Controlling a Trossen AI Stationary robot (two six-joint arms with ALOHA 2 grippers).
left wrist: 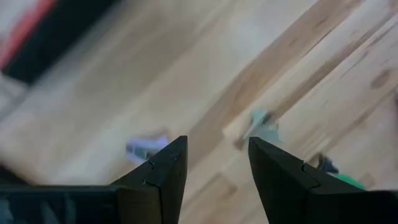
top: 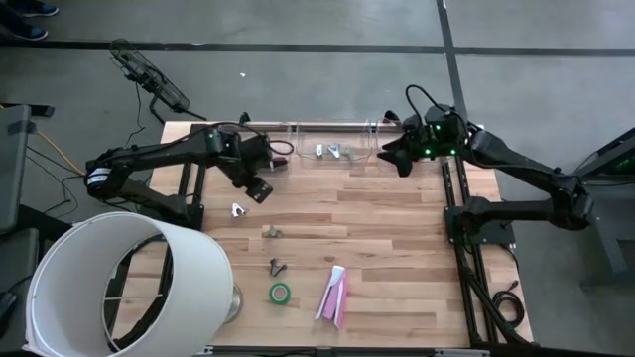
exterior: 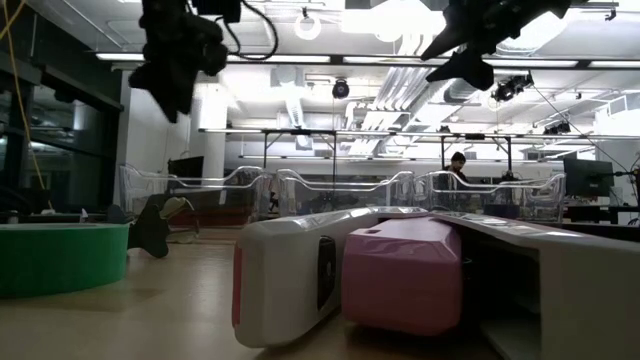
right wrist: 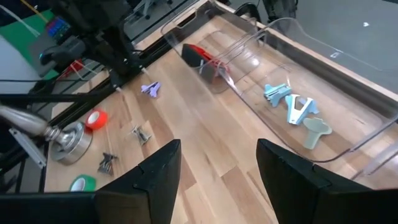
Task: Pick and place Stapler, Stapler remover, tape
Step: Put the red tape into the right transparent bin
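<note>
A pink and white stapler (top: pixel 333 295) lies near the table's front edge, with a green tape roll (top: pixel 280 293) to its left. Three staple removers lie loose on the wood: a purple-white one (top: pixel 238 209), a grey one (top: pixel 273 232) and a dark one (top: pixel 277 266). A red-orange tape roll (right wrist: pixel 94 119) lies near the left side. My left gripper (left wrist: pixel 217 146) hangs open above the purple-white remover, pointing down, with nothing between its fingers. My right gripper (right wrist: pixel 217 152) stands open in the air by the right end of the middle clear tray (top: pixel 369 139), also holding nothing.
Of the three clear trays along the far edge, the middle one holds three pale staple removers (right wrist: pixel 297 109) and the left one a red and black thing (right wrist: pixel 198 55). A big white drum (top: pixel 119 288) and a metal base (top: pixel 233 302) fill the near left corner.
</note>
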